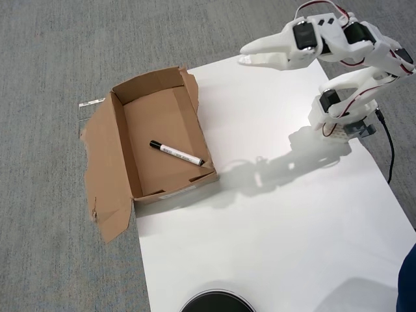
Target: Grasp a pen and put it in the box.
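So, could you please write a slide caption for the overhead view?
Pen lies inside the cardboard box; the arm's empty fingers hang over the white sheet.

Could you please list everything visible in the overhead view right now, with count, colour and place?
box: one, brown cardboard, left of centre, half on the carpet, half on the sheet's left edge, long flap splayed to the left.
pen: one, white with black cap, lying flat on the box floor, at a slant.
sheet: one, white, covering the right and lower part of the floor.
carpet: grey, around the sheet.
strip: one, small and pale, on the carpet by the box's upper left corner.
round object: one, black, cut off at the bottom edge.
blue shape: one, dark blue, bottom right corner, cut off.
cable: one, black, running from the arm's base.
arm: one, white, upper right.
gripper: one, white, empty, above the sheet, right of the box.
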